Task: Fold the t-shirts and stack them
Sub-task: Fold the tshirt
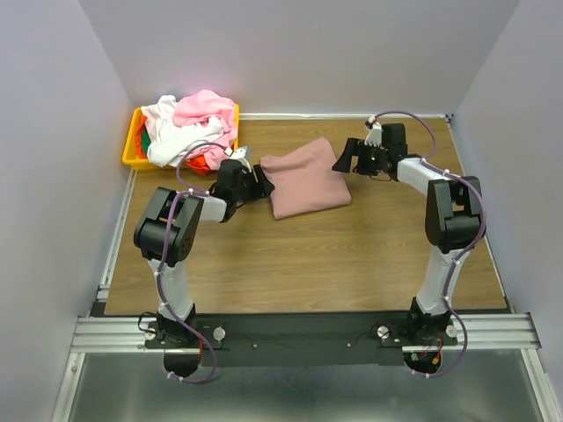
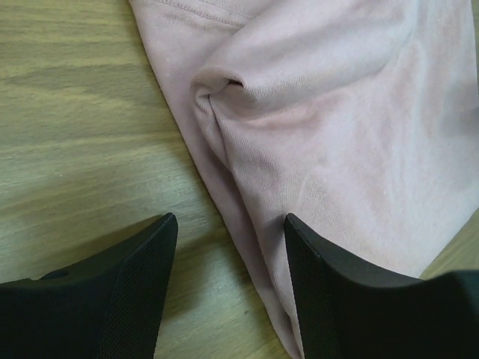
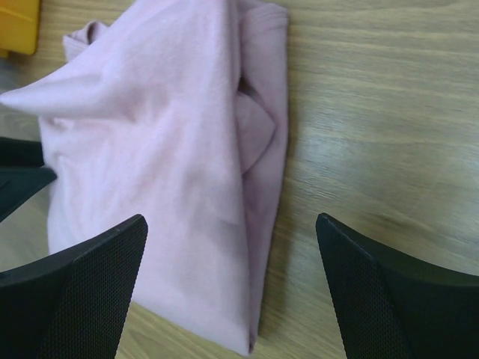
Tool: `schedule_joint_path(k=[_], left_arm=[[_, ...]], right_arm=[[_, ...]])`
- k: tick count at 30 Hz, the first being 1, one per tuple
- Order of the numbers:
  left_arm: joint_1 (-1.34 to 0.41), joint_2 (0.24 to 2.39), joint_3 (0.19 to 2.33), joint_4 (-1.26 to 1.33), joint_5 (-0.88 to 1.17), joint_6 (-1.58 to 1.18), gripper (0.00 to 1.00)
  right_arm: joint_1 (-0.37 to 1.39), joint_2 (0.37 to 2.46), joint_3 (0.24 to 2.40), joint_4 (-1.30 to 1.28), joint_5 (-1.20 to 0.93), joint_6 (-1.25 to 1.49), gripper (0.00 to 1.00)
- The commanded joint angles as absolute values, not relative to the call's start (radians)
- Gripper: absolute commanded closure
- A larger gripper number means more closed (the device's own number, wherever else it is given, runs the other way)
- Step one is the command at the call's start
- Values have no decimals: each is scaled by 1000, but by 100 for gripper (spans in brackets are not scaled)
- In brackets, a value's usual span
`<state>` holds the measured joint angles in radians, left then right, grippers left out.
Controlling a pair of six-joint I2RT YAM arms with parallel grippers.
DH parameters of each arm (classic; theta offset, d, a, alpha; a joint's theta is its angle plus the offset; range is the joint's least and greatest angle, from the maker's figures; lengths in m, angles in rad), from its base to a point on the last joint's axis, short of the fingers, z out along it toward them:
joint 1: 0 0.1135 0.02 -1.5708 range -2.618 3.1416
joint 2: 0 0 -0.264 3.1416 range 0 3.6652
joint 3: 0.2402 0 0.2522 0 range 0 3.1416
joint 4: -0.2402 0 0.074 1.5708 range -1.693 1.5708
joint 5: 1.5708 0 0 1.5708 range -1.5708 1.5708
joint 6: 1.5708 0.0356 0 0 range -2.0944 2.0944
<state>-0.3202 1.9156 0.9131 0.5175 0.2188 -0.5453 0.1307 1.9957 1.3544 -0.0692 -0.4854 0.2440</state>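
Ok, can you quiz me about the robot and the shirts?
1. True or false: the mauve shirt lies inside the bin.
2. What colour is the bin? A yellow, B blue, C black.
3. Fill in: the left gripper and right gripper both have their jaws ____.
Key: 1 false, it lies on the table; 2 A; 3 open.

- Top view: bright, even light from above; I see faint soft shadows beside the shirt (image 1: 305, 180).
- Wrist views: dimmer, yellowish cast; I note shadow pooled by the fingers (image 2: 112, 299), cloth folds softly shaded.
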Motion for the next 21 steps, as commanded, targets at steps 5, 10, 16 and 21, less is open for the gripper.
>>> schedule_joint_path(k=[5, 10, 16, 21], left_arm=[[-328, 1970, 966, 500, 241, -523, 38], [-330, 1976, 982, 473, 230, -517, 50], [-330, 1973, 991, 437, 221, -512, 62], [-330, 1976, 1005, 417, 212, -506, 66]], right_arm=[[110, 2069, 1327, -9, -676, 259, 0], [101, 2109, 1338, 21, -719, 290, 1], [100, 2151, 1358, 20, -756, 318, 3], [101, 2194, 1373, 20, -798, 353, 9]])
